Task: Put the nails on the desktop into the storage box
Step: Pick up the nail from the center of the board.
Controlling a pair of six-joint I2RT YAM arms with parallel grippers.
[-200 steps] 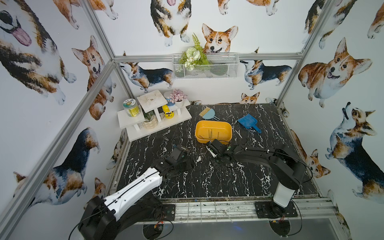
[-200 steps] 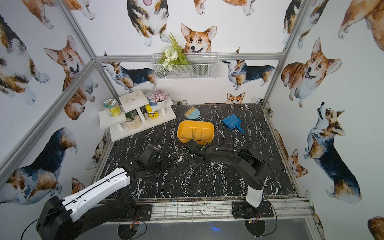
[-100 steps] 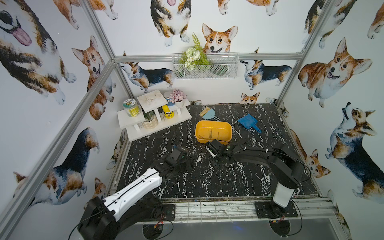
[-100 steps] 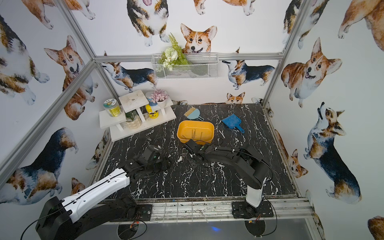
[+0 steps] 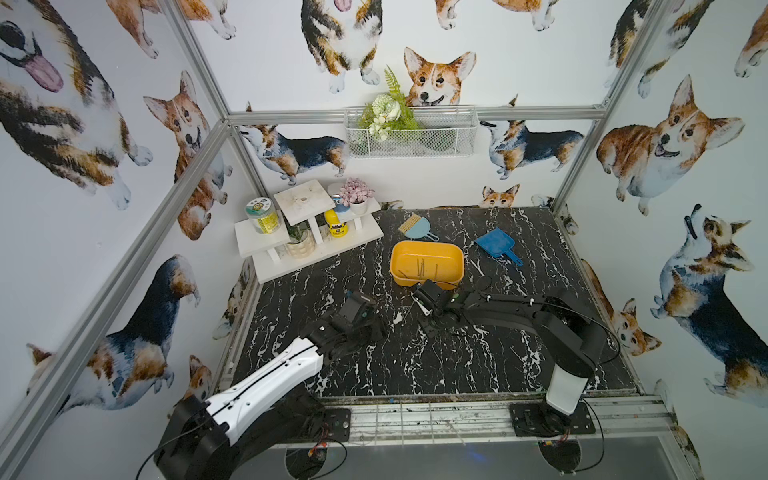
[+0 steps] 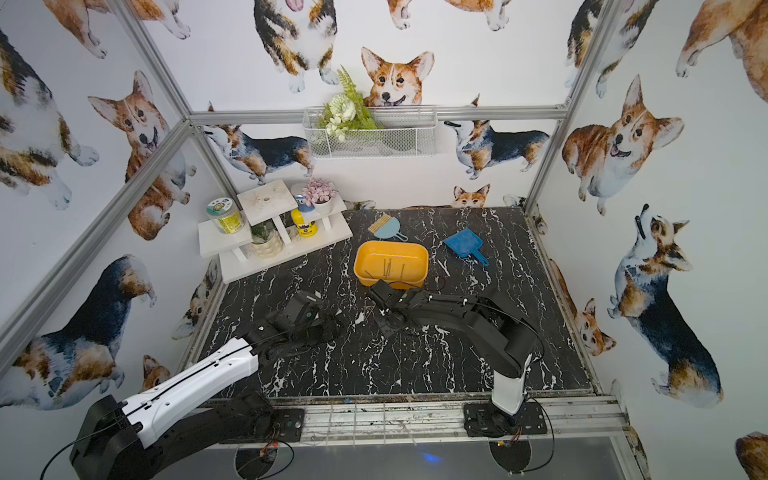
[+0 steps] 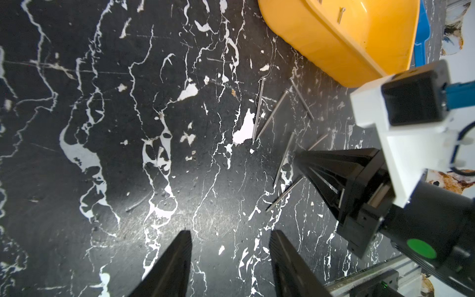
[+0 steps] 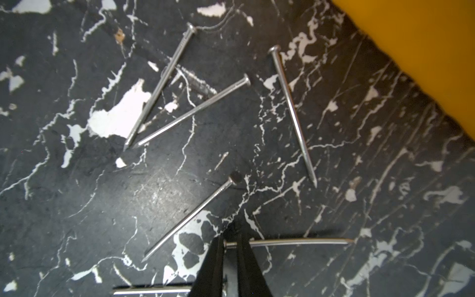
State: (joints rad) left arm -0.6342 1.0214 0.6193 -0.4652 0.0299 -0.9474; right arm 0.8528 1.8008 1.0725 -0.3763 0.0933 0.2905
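- The right gripper (image 8: 231, 232), two slim black fingers, is pinched shut on a thin, straight, silver-grey metal nail (image 8: 295, 241). It has the nail near one end, and the rest of the shank pokes out sideways from the jaws. I can't tell whether the nail touches the surface.
- Beneath it is the desktop (image 8: 77, 205), a flat black surface with white marble-like veins.
- Just ahead of those jaws lie four loose nails (image 8: 189, 218) of the same sort, flat on the desktop. The closest slants away from the fingertips. Farther on is a V-shaped pair (image 8: 159, 84) with points nearly meeting. A single nail (image 8: 293, 115) lies apart from them, on the box side.
- One more stray nail (image 8: 151, 291) lies beside the fingers, back from their tips.
- The storage box (image 7: 334, 43), a shallow yellow-orange plastic tub with rounded corners, stands beyond the loose nails, ahead of the right jaws.
- Several boxed nails (image 5: 422, 268) lie on its bottom.
- The left gripper (image 7: 230, 232) has its black fingers spread apart over bare desktop and holds nothing. The loose nails lie ahead of its jaws, toward the right arm's side.
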